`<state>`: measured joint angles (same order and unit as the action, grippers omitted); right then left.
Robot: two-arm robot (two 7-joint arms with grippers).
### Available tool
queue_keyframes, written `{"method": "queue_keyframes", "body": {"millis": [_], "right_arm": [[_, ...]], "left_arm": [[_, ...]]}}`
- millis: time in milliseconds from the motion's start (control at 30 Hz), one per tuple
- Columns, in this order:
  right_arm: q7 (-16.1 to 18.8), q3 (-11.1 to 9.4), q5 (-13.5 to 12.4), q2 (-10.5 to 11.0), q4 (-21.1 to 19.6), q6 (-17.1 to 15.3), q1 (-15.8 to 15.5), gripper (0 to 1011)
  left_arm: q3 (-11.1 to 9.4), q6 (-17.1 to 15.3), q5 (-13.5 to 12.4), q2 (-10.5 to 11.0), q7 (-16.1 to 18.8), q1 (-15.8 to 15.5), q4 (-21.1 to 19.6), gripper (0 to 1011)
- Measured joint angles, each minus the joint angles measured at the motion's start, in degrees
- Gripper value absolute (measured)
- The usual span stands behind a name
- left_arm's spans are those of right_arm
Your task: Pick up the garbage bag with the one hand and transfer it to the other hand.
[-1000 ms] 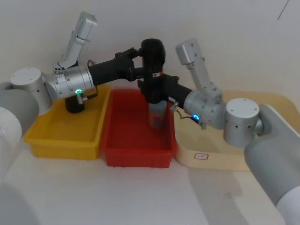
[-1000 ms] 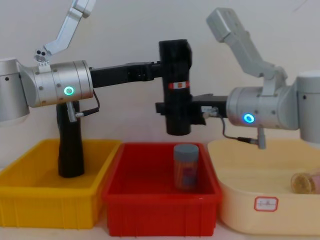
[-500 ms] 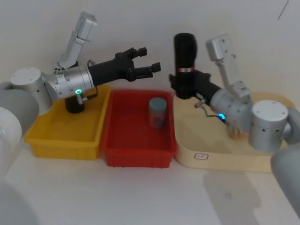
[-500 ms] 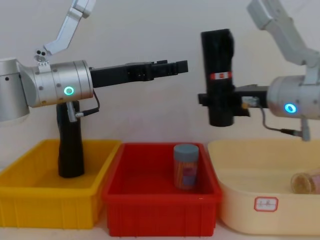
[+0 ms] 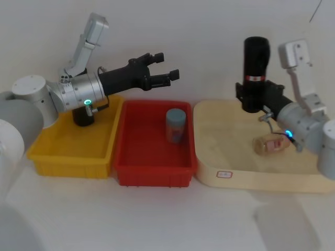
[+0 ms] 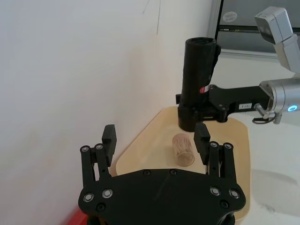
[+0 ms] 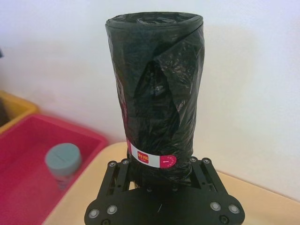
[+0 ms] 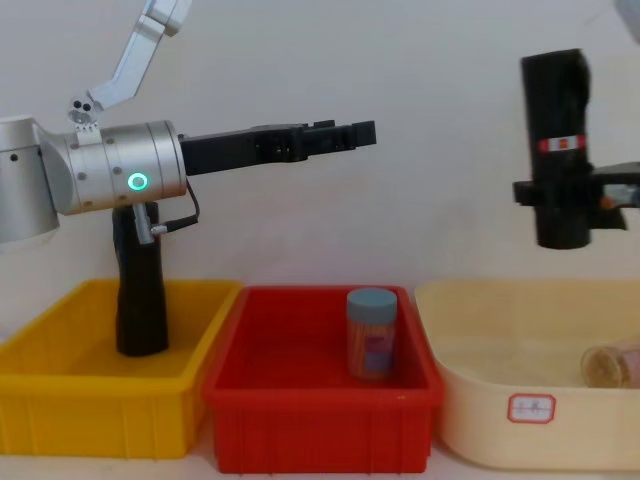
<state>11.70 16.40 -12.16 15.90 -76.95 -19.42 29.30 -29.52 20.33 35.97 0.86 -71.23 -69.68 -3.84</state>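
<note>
The garbage bag (image 5: pixel 255 65) is a thick black roll with a red-and-white band, held upright above the cream tray (image 5: pixel 230 170). My right gripper (image 5: pixel 254 100), on the blue-ringed arm, is shut on the roll's lower part, below the band. The right wrist view has the garbage bag (image 7: pixel 157 93) rising from between the fingers. My left gripper (image 5: pixel 166 66), on the green-ringed arm, hangs open and empty over the back of the red bin (image 5: pixel 152 175), well left of the bag. In the chest view, the left gripper (image 8: pixel 362 133) points toward the garbage bag (image 8: pixel 558 110).
A slim plain black roll (image 8: pixel 140 290) stands in the yellow bin (image 5: pixel 68 157). A grey-lidded jar (image 5: pixel 176 125) stands in the red bin. A tan jar (image 5: pixel 271 144) lies on its side in the cream tray, under the right arm.
The left gripper stays open in place. The right gripper has carried the bag rightward, from over the red bin to over the cream tray.
</note>
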Motion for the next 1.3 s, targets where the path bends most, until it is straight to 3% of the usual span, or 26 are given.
{"method": "queue_keyframes", "body": {"millis": [367,567,900,1300], "right_arm": [[1.22,-1.7,-0.06,2.77,-2.78,-1.31,-1.44,536],[2.3,-2.01,-0.11,3.66,-3.41,-1.59,-1.64,748],[3.03,-2.25,-0.17,4.3,-3.83,-1.8,-1.78,996],[3.42,-2.36,-0.22,4.61,-4.06,-1.88,-1.84,999]], "left_arm": [[0.0,0.0,0.0,0.0,0.0,0.0,0.0,1001],[0.0,0.0,0.0,0.0,0.0,0.0,0.0,1001],[0.0,0.0,0.0,0.0,0.0,0.0,0.0,1001],[0.0,0.0,0.0,0.0,0.0,0.0,0.0,1001]]}}
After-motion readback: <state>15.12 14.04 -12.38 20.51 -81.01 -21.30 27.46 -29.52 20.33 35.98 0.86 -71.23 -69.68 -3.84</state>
